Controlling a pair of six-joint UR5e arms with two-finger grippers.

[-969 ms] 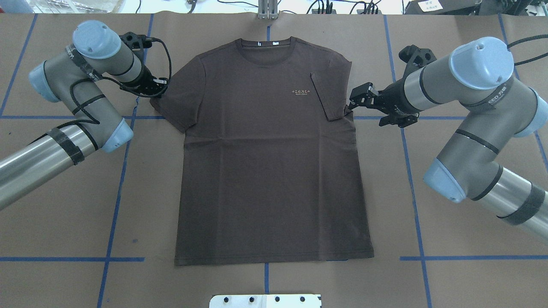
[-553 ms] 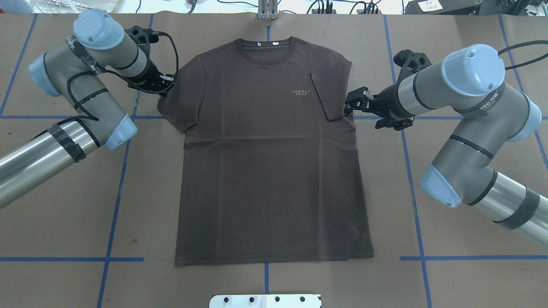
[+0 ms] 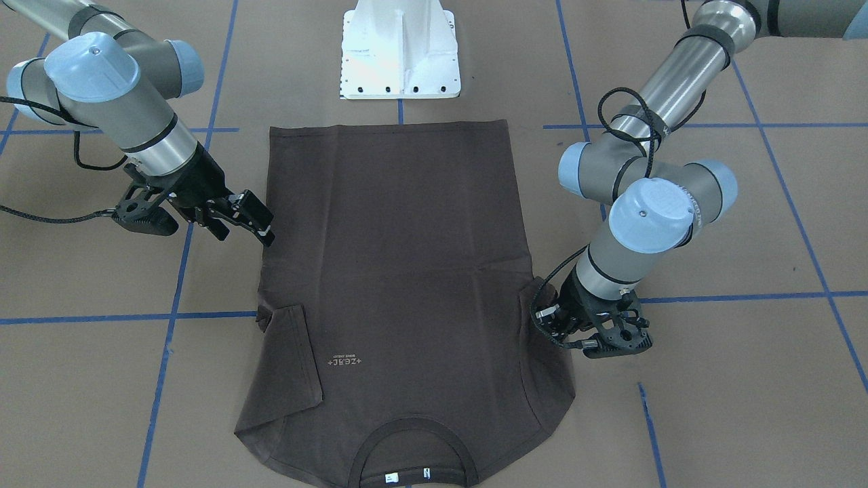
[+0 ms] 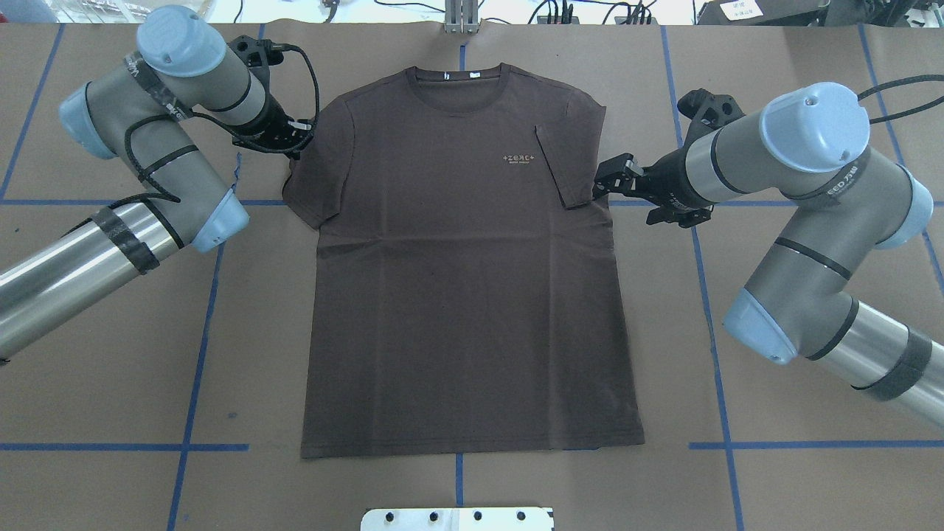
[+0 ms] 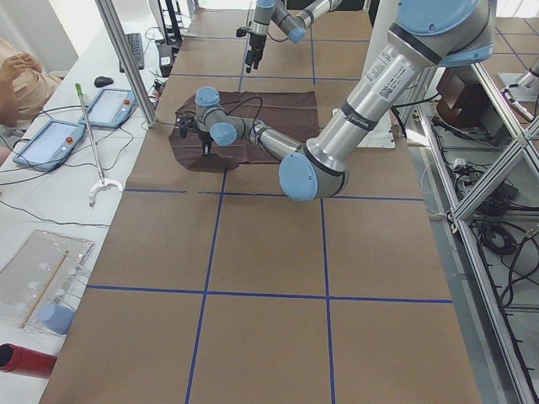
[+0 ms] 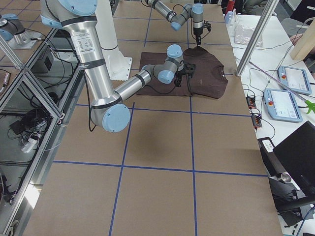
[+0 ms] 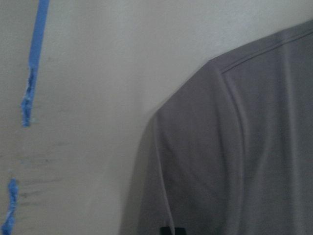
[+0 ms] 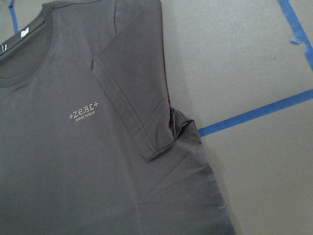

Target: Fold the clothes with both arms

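The shirt (image 4: pixel 464 295) lies flat, chest up, on the table (image 4: pixel 110 354), straight out from the base (image 4: pixel 457 518). Its hem is nearest the base and its collar (image 4: pixel 461 81) is farthest from it.

To the base's right, the right sleeve (image 4: pixel 566 162) is folded in over the chest, with its edge just beside the lettering (image 4: pixel 522 158). The right gripper (image 4: pixel 606 177) is level with that fold, far out from the base, just beside the shirt's side edge. Its jaws are parted and hold nothing. Its tips do not touch the cloth.

To the base's left, the left sleeve's end is lifted off the table and being drawn inward. The left gripper (image 3: pixel 549 324) points down at the sleeve's outer edge, where the cloth is slightly bunched. It is closed, pinching the sleeve.
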